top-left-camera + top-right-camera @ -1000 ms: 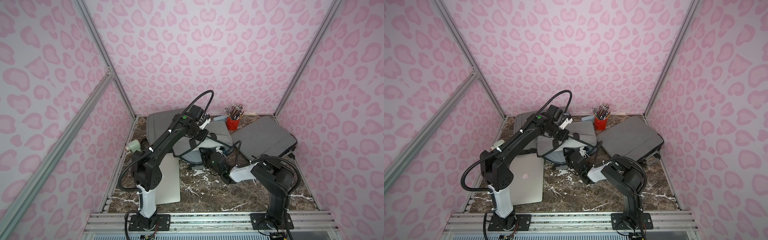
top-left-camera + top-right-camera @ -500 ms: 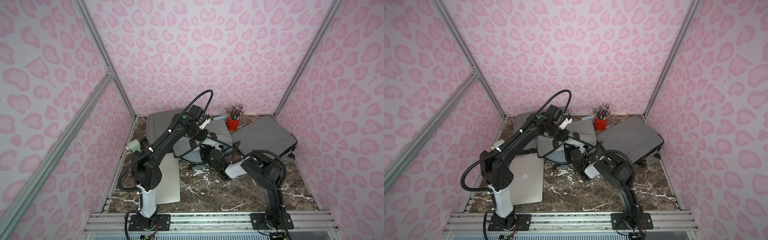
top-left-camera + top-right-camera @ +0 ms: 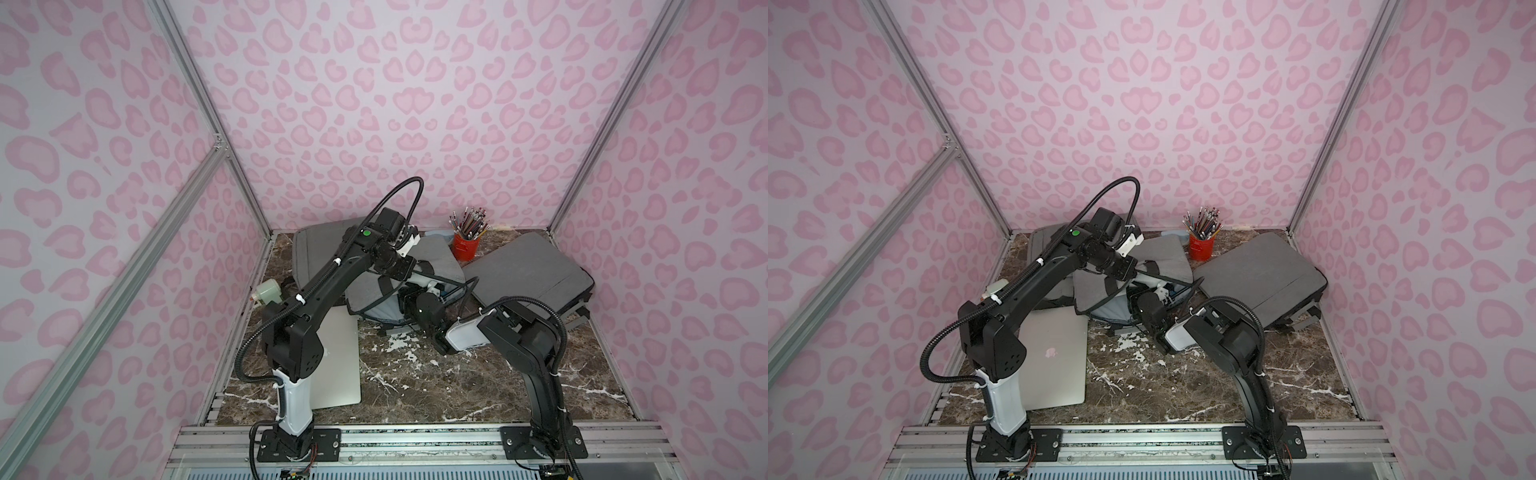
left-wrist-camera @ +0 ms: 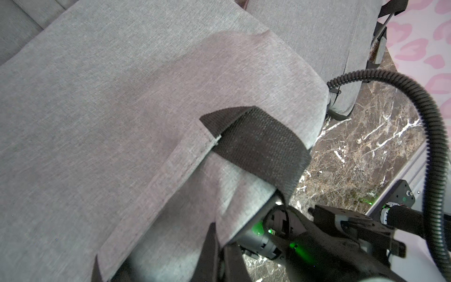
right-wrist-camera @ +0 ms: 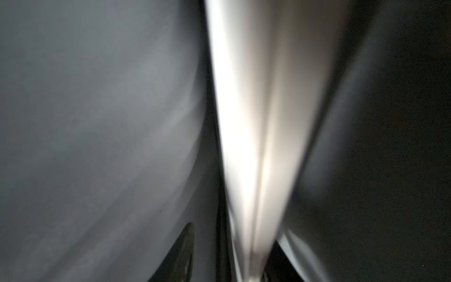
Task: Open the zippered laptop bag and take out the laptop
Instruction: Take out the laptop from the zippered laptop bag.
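Right claw [image 3: 1135,300]: tips concealed inside the laptop bag [image 3: 1167,257]; jaw state indeterminate. Right wrist view: blurred throughout. Left claw [image 3: 420,282]: tips covered by the bag's raised flap.

We find no readable words or numbers in any view. The only brand mark is the pale apple logo [image 3: 1050,353] on the lid of the silver laptop [image 3: 1059,382], which lies flat on the desk [image 3: 1142,386]. A plain green dot [image 3: 1075,232] on the left arm [image 3: 1034,286] carries no lettering. The right wrist view is too blurred to read.
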{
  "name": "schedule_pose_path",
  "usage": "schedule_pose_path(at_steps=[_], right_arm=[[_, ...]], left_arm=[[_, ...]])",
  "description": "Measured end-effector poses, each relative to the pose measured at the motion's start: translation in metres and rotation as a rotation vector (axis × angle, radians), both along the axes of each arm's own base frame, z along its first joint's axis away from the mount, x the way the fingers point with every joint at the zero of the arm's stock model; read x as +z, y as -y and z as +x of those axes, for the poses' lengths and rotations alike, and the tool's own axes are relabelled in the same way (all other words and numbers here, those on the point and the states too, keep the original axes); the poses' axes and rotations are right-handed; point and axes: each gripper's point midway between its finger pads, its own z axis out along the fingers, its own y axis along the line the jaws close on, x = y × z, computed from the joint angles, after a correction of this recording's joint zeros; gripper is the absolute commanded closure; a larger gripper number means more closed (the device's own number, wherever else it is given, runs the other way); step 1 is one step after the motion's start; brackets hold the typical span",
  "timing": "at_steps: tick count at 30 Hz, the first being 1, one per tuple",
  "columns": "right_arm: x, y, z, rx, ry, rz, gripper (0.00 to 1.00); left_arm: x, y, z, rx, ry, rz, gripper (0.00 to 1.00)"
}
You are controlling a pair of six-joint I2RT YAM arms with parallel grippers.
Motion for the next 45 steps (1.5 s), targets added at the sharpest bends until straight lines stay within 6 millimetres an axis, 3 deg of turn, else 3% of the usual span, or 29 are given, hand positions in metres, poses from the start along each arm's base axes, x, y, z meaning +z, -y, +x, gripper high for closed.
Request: schedule_pose_path(at_steps=[4,9,17,24,31,41,45], right_arm=[[-0.008,0.007,0.004,-0.025,0.004,-0.063,0.58],[-0.019,0.009,0.016,-0.023,0.035,-0.064,0.67],[0.002,-0.003,0.015,0.050,0.105,-0.059,0.89],[0.001,0.009,-0.002,0.065,0.104,-0.083,1.00],[0.020,0.019,-0.030,0.093,0.125,-0.117,1.00],[0.022,0.053,-0.073,0.115,0.104,-0.137,1.00],[0.032,0.061,-0.089,0.164,0.113,-0.131,1.00]], left_arm=[[0.000,0.002,-0.003,-0.010,-0.016,-0.011,0.99],[-0.002,0.003,-0.003,-0.012,-0.025,-0.010,0.98],[-0.004,0.000,-0.007,-0.012,-0.047,0.001,0.98],[-0.015,-0.001,-0.007,-0.027,-0.070,0.017,0.98],[-0.029,-0.013,0.006,-0.007,-0.042,0.091,0.98],[-0.033,-0.020,0.012,-0.023,0.000,0.153,0.98],[-0.035,-0.023,0.020,-0.012,0.021,0.179,0.98]])
